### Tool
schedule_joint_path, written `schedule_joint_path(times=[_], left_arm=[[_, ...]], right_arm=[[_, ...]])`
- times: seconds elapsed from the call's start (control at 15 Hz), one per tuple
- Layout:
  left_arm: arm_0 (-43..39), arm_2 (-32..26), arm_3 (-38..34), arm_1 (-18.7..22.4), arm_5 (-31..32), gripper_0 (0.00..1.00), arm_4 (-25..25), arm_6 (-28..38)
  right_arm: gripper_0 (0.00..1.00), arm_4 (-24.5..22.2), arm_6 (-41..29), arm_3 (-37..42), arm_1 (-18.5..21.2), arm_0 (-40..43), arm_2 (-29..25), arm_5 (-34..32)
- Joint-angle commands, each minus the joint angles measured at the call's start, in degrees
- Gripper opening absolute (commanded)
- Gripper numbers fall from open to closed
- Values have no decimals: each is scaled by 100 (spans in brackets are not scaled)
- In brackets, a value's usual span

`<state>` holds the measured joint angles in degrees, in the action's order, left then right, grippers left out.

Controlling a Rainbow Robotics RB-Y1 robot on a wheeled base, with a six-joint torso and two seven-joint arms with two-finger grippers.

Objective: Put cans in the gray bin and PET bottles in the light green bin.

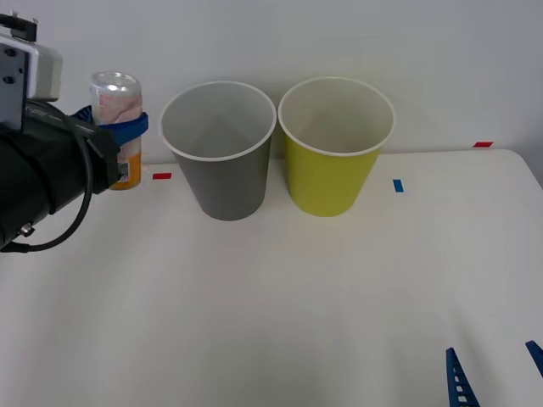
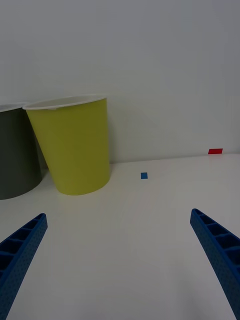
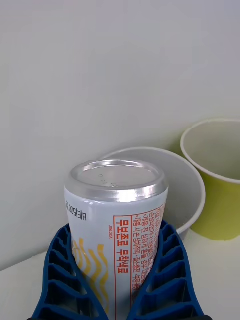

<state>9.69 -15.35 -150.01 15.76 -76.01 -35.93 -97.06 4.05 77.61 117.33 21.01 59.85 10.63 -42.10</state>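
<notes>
Though half-hidden, can in left jaws.

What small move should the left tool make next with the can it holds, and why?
Probably carry it toward the robot's right, above the gray bin: the left tool is shut on an aluminium-topped can just left of that bin, and cans belong there. The right tool waits open.

- The can sits upright between the fingers of the left tool, above the table.
- Right of that tool stands the gray bin; the light green bin stands just beyond it.
- Both bins stand ahead and left of the right tool.
</notes>
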Motion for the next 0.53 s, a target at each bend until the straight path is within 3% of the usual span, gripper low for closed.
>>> schedule_joint_path(times=[0.07, 0.2, 0.4, 0.53], left_arm=[[305, -364, 1, 23, -89, 0, -239, -14], [666, -460, 1, 129, -388, 0, -257, 38], [1176, -443, 7, 269, -318, 0, -274, 74], [1501, -328, 464, 340, -230, 0, -248, 118]], right_arm=[[100, 0, 0, 0, 0, 0, 0, 0], [100, 0, 0, 0, 0, 0, 0, 0], [100, 0, 0, 0, 0, 0, 0, 0], [100, 0, 0, 0, 0, 0, 0, 0]])
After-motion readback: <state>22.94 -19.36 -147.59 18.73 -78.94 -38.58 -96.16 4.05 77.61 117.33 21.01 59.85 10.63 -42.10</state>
